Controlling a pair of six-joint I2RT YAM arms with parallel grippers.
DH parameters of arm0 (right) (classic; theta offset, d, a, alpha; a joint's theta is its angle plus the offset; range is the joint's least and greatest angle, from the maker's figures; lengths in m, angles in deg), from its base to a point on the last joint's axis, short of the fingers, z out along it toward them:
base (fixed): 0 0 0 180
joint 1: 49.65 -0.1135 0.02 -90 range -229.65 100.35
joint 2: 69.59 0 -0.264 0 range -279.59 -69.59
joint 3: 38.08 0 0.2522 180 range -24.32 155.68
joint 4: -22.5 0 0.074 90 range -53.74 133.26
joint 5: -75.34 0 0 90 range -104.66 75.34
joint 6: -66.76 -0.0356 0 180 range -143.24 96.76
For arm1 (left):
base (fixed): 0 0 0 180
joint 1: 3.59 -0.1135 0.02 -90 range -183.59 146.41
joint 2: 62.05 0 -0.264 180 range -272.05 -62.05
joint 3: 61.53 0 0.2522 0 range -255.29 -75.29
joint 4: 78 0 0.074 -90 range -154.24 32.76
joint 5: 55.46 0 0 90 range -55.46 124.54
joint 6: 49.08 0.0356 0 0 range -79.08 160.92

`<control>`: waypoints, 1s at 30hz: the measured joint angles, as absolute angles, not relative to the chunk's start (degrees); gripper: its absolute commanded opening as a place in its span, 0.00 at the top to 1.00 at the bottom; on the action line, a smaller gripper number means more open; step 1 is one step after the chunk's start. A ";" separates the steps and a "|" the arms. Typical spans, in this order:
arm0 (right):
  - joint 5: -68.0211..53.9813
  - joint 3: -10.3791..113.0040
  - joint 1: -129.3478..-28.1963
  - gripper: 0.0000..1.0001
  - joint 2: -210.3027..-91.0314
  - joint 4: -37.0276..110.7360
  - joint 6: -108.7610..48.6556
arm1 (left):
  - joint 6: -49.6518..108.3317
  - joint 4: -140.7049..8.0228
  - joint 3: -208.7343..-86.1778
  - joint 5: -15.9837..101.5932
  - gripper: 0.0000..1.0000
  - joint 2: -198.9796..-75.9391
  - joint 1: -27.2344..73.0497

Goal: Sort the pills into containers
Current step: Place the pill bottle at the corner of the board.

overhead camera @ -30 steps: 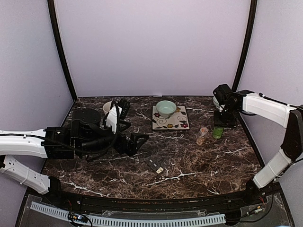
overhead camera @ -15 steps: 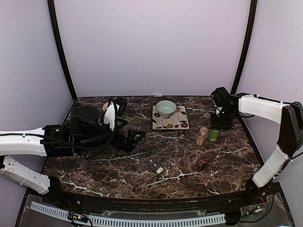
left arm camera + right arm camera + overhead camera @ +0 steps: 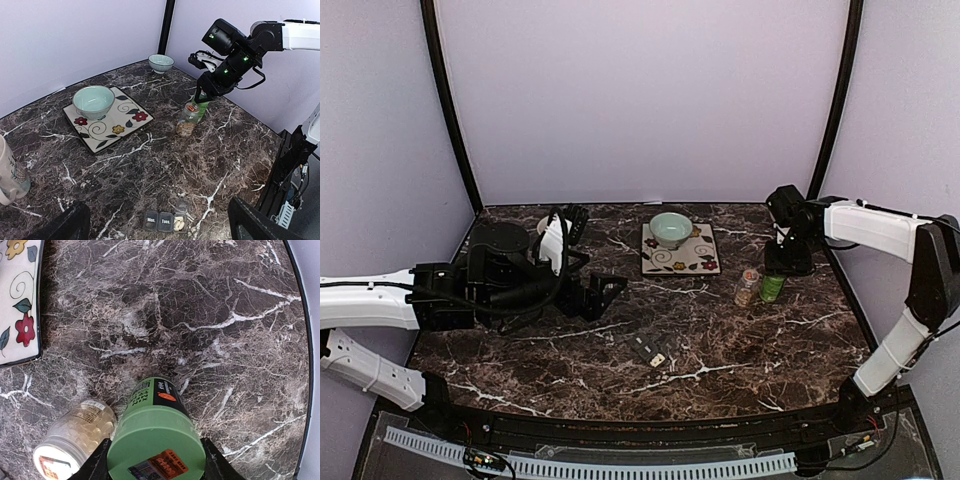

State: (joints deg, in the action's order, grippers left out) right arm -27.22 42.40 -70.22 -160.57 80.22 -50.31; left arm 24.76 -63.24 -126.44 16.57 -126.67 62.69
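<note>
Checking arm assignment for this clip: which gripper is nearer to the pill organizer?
Left. The left gripper hangs open just beyond the pill organizer, slightly to its left. The right gripper is far off to its right, closed around a green bottle.

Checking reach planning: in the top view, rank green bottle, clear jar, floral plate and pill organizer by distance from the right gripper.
1. green bottle, between the fingers of the right gripper.
2. clear jar, just left of the bottle.
3. floral plate, back centre.
4. pill organizer, front centre.
</note>
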 measured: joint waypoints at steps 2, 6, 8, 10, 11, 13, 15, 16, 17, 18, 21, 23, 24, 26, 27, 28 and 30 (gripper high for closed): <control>-27.20 42.40 -70.22 1.00 -160.54 80.42 -50.33 | 24.76 -63.22 -126.44 16.74 0.01 -126.67 62.51; -27.20 42.40 -70.22 1.00 -160.46 80.95 -50.57 | 24.76 -63.24 -126.25 17.11 0.01 -126.56 62.19; -27.22 42.24 -70.22 0.98 -160.35 81.19 -50.77 | 24.76 -63.22 -126.14 17.27 0.01 -126.50 62.12; -27.26 41.61 -70.20 0.97 -159.89 80.77 -50.96 | 24.76 -63.24 -126.12 17.57 0.01 -126.50 61.97; -27.28 41.33 -70.20 0.96 -159.67 80.68 -51.07 | 24.76 -63.24 -126.12 17.62 0.01 -126.50 61.86; -27.26 40.89 -70.20 0.90 -159.25 80.46 -51.34 | 24.76 -63.24 -126.12 17.79 0.01 -126.48 61.82; -27.26 40.82 -70.20 0.81 -159.25 80.31 -51.44 | 24.78 -63.24 -126.12 17.94 0.01 -126.48 61.79; -27.26 40.80 -70.20 0.77 -159.25 80.27 -51.51 | 24.78 -63.24 -126.12 18.05 0.01 -126.48 61.77; -27.26 40.80 -70.20 0.72 -159.25 80.27 -51.58 | 24.78 -63.24 -126.12 18.10 0.01 -126.48 61.75; -27.26 40.80 -70.20 0.67 -159.25 80.22 -51.62 | 24.78 -63.24 -126.12 18.21 0.01 -126.48 61.75; -27.26 40.80 -70.20 0.61 -159.25 80.20 -51.62 | 24.78 -63.24 -126.12 18.49 0.01 -126.48 61.49; -27.26 40.80 -70.20 0.59 -159.25 80.20 -51.62 | 24.78 -63.24 -126.12 18.69 0.01 -126.48 61.47; -27.26 40.80 -70.20 0.56 -159.25 80.20 -51.62 | 24.78 -63.24 -126.12 18.80 0.01 -126.48 61.42; -27.26 40.80 -70.20 0.52 -159.25 80.18 -51.64 | 24.78 -63.24 -126.12 18.95 0.01 -126.48 61.38; -27.26 40.80 -70.20 0.50 -159.23 80.18 -51.64 | 24.80 -63.24 -126.12 19.04 0.01 -126.48 61.36; -27.28 40.80 -70.20 0.49 -159.21 80.18 -51.64 | 24.80 -63.24 -126.12 19.10 0.01 -126.48 61.20; -27.24 40.76 -70.20 0.46 -159.15 80.22 -51.68 | 24.80 -63.24 -126.12 19.12 0.01 -126.48 61.14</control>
State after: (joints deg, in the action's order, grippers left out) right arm -27.24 40.76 -70.20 -159.15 80.22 -51.68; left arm 24.80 -63.24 -126.12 19.12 -126.48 61.14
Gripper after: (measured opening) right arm 0.506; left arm 0.989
